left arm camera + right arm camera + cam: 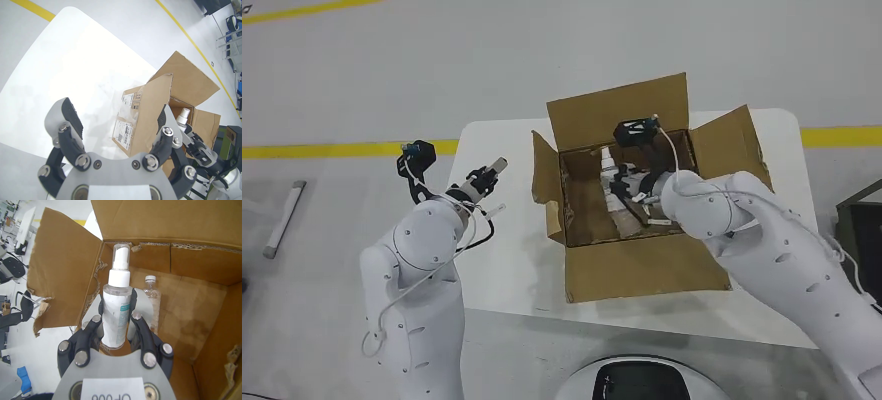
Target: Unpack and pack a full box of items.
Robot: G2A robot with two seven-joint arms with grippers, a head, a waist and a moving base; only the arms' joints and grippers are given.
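White spray bottle [116, 317] is sitting clamped in your right gripper [117, 298] inside the box [198, 262], nozzle pointing far; left gripper [118, 113] is hanging open.

White shipping labels [123, 132] with barcodes sit on the outer side wall of the box [145, 132], their print too fine to read. Nearer the box's open top, a black handling sign [139, 95] shows two upward arrows. Inside the box, the spray bottle [117, 321] has a label with a teal band [124, 308] of illegible print. A white sticker [113, 389] on the right gripper [117, 296] bears dark, cropped characters.
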